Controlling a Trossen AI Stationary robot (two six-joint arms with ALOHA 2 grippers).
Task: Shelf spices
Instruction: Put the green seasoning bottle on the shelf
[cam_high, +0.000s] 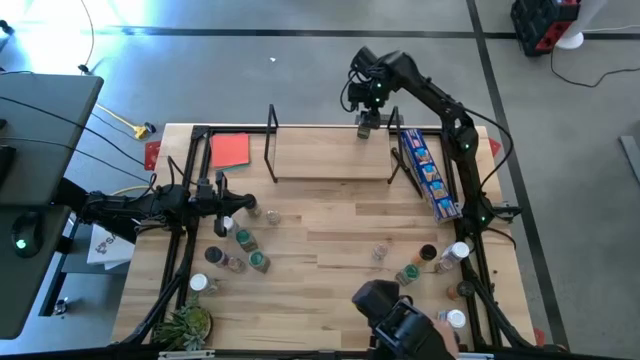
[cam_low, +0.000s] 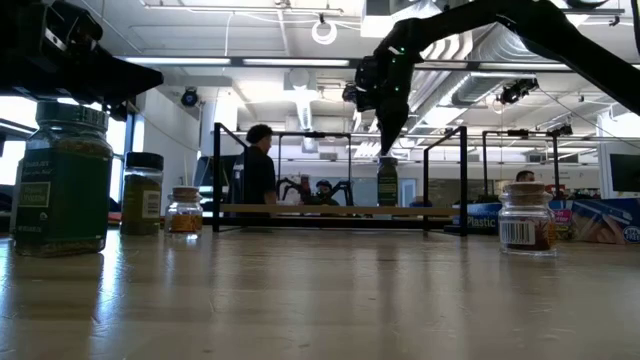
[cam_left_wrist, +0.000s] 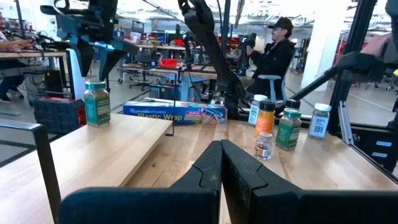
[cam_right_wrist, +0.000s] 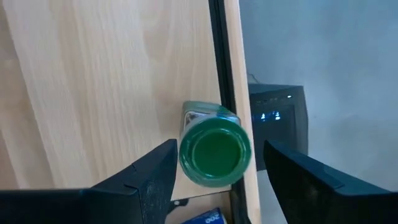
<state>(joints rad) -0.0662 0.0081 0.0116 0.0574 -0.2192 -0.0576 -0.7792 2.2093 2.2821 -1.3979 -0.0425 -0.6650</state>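
A green-capped jar (cam_right_wrist: 214, 151) with green contents stands upright on the shelf (cam_high: 330, 150), a light wooden board between thin black end frames, at the board's far edge near its right end. The other spice jars stand in two clusters in front of the shelf: left cluster (cam_high: 240, 245), right cluster (cam_high: 430, 262).

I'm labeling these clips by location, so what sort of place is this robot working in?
Probably an open robotics lab or workshop. The low view shows exposed ceiling ducts and a person beyond the table; the left wrist view shows another person seated among workbenches; the high view shows a bare concrete floor.
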